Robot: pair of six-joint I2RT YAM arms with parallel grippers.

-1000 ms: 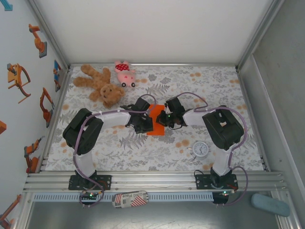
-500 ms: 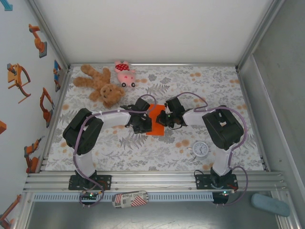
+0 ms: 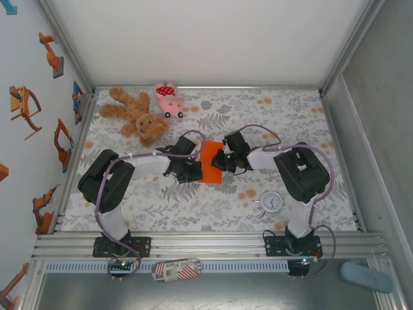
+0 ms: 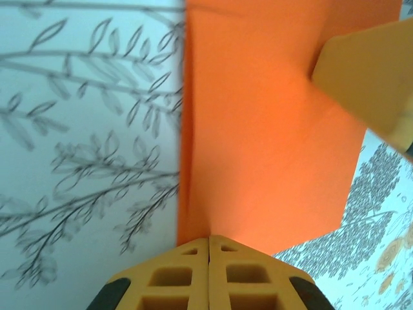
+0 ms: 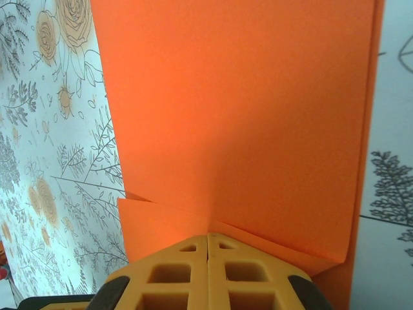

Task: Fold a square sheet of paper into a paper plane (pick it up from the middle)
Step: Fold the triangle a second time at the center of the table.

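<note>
The orange paper (image 3: 210, 165) lies folded over on the flowered tabletop between my two grippers. In the left wrist view the paper (image 4: 258, 129) has its folded edge running down the left side, and my left gripper (image 4: 209, 241) is shut with its tip resting on the paper's near edge. My left gripper (image 3: 192, 169) sits at the paper's left side. My right gripper (image 3: 220, 161) is shut at the right side. In the right wrist view its tip (image 5: 207, 237) presses where two layers of paper (image 5: 239, 116) overlap. The right gripper's finger (image 4: 371, 77) pokes in over the sheet.
A brown teddy bear (image 3: 137, 115) and a pink plush pig (image 3: 169, 99) lie at the back left. A small round white clock (image 3: 271, 202) stands front right of the paper. Metal frame rails border the table (image 3: 297, 123).
My left gripper has drawn back to the left off the paper, uncovering more of the orange sheet. The right gripper has stayed put.
</note>
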